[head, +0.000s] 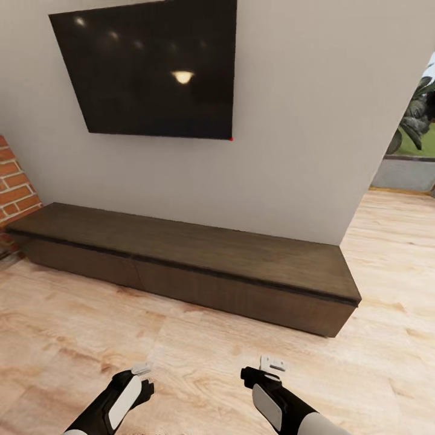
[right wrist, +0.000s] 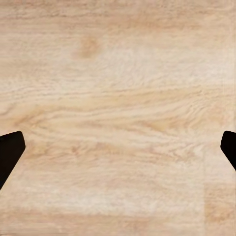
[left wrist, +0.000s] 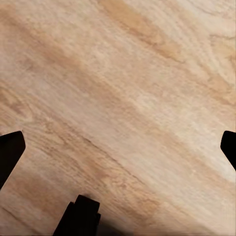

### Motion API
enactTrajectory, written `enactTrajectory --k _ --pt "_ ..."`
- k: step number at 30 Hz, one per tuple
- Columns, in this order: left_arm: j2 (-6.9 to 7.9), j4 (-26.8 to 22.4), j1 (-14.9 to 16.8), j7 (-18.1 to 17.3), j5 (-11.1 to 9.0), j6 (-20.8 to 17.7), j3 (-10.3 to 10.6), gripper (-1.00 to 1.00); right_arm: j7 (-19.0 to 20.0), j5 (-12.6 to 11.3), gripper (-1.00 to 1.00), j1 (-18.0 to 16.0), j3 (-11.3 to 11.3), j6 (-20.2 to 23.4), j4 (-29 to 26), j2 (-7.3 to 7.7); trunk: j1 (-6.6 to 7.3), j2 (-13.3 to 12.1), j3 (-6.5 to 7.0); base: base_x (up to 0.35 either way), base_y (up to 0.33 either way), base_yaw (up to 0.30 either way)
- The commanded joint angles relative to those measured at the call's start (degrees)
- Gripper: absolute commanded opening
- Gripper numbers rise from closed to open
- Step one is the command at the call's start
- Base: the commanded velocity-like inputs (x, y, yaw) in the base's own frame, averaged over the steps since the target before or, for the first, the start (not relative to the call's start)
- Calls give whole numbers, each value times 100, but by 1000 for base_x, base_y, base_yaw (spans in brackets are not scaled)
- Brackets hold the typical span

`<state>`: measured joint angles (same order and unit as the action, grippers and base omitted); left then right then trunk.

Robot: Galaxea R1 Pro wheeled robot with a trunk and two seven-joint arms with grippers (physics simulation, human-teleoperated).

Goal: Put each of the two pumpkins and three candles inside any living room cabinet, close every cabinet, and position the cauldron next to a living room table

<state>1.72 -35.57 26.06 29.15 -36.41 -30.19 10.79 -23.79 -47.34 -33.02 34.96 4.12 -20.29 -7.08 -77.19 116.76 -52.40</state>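
Approach step — the long, low dark brown wooden cabinet (head: 181,266) is faced, all fronts shut.
Both grippers — left (left wrist: 118,147), right (right wrist: 118,147) — are held wide open, empty; a drawer likely must be opened next.

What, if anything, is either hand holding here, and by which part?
Nothing is held. The left hand and right hand are both open, with bare wooden floor between their fingertips.

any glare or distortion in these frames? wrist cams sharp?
Head view: ceiling-light glare spots on the dark wall screen, brightest near its middle; wide-angle skew tilts the wall and cabinet. Left wrist view: wooden floor grain soft, slightly blurred. Right wrist view: same soft floor grain, even light, no hard shadows.
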Motion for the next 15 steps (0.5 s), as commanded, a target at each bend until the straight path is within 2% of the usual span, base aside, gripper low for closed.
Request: enactTrajectory --k 1,4,8,15 --pt "10 35 3 54 -60 43 -25 100 -47 -17 100 -4 46 29 -4 5 23 -39 9 0 0 246" --pt "13 103 4 49 -59 196 -192 100 -47 -13 100 -3 52 22 15 5 89 -159 50 0 0 246" --pt "19 139 4 50 -59 276 -288 100 -44 -12 100 -3 55 20 23 5 177 -320 105 0 0 246" --pt "29 146 4 55 -58 301 -313 100 -44 -4 100 -3 69 13 25 5 331 -601 198 0 0 246"
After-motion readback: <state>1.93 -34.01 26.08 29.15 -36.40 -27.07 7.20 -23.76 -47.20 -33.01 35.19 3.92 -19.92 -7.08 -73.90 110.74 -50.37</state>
